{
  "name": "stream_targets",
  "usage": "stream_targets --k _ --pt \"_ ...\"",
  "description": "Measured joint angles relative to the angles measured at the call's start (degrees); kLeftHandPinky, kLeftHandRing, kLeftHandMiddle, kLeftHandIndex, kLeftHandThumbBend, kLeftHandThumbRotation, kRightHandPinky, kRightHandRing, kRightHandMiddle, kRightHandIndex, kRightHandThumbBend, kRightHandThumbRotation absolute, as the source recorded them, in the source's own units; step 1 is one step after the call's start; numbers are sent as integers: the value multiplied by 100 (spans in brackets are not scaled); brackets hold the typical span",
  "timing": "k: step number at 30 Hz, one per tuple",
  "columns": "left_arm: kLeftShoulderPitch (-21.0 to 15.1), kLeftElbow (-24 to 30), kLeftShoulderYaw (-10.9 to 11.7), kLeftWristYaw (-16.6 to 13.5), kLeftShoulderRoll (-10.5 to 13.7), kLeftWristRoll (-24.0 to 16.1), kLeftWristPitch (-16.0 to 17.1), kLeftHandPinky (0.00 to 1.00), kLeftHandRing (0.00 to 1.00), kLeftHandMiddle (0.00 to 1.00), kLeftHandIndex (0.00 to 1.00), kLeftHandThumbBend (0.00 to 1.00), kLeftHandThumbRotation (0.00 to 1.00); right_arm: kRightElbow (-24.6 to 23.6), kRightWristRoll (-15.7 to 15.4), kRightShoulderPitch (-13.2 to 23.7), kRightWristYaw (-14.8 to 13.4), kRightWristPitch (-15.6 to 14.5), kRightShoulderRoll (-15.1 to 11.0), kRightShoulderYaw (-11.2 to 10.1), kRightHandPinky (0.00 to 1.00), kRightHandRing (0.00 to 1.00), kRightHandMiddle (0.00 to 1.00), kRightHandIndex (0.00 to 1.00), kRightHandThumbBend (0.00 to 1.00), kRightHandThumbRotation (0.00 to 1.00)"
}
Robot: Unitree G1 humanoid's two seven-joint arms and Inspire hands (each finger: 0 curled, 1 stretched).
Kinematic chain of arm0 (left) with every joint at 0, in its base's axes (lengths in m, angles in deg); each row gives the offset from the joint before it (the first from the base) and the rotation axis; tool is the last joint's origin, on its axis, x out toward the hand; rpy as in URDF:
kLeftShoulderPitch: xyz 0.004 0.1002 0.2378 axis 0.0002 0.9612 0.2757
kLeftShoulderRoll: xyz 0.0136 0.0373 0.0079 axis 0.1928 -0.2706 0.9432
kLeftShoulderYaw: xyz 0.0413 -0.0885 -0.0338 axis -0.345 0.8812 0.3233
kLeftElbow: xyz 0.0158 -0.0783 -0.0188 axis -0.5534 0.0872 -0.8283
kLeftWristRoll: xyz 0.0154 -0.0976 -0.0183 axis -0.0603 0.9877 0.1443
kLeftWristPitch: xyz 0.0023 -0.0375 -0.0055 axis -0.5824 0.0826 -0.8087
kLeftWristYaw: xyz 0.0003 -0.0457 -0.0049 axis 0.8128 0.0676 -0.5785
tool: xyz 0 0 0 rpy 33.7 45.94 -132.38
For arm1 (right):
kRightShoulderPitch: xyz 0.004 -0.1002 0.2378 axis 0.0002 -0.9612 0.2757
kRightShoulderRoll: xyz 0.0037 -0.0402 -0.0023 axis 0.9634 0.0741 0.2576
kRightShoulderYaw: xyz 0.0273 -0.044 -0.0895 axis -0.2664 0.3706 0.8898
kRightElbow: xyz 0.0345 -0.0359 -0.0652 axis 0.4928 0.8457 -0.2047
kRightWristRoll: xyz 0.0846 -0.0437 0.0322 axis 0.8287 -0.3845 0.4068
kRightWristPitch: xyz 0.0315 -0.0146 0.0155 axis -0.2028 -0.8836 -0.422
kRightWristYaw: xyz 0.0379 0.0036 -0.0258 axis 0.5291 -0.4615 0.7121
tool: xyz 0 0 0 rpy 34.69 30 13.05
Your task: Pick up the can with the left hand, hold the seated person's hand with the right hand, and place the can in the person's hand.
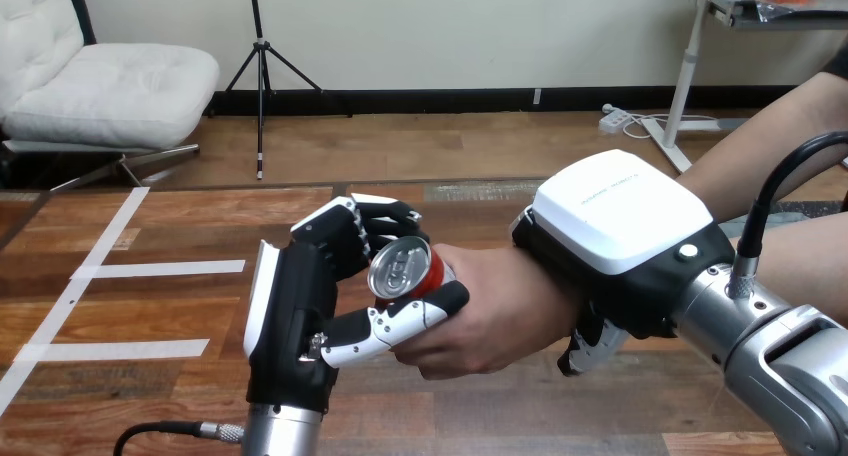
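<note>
We see the left hand (290, 316) with fingers (385, 221) curled round the red can (405, 271), presenting it into the person's hand (490, 311); the right hand (620, 236) clasps the wrist (540, 296), apparently to steady it

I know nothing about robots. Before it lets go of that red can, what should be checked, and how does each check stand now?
1. Robot's left hand curled round the red metal can with silver top: ok.
2. Person's hand touching the can, fingers curled under it: ok.
3. Person's grip firm enough alone: cannot tell.
4. Robot's right hand clasping the person's wrist: ok.
5. Can upright: not ok, tilted.
</note>
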Motion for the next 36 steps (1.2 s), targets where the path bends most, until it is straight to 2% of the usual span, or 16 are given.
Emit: stream_targets --k 15,25,34,36 --pt "65 66 -85 129 10 267 -1 35 40 47 52 77 0 1 7 -10 -59 135 -7 -44 30 34 40 45 96 0" --pt "94 77 -112 142 12 296 0 34 40 47 53 75 0 7 13 -29 -62 178 -7 -46 31 36 41 46 95 0" --pt "113 97 -112 154 21 292 -3 38 44 51 57 74 0 17 13 -47 -62 178 -2 -45 32 37 42 47 94 0" --pt "121 115 -112 164 29 291 -14 42 49 56 61 75 2 17 13 -57 -62 178 -2 -46 35 40 45 50 94 0"
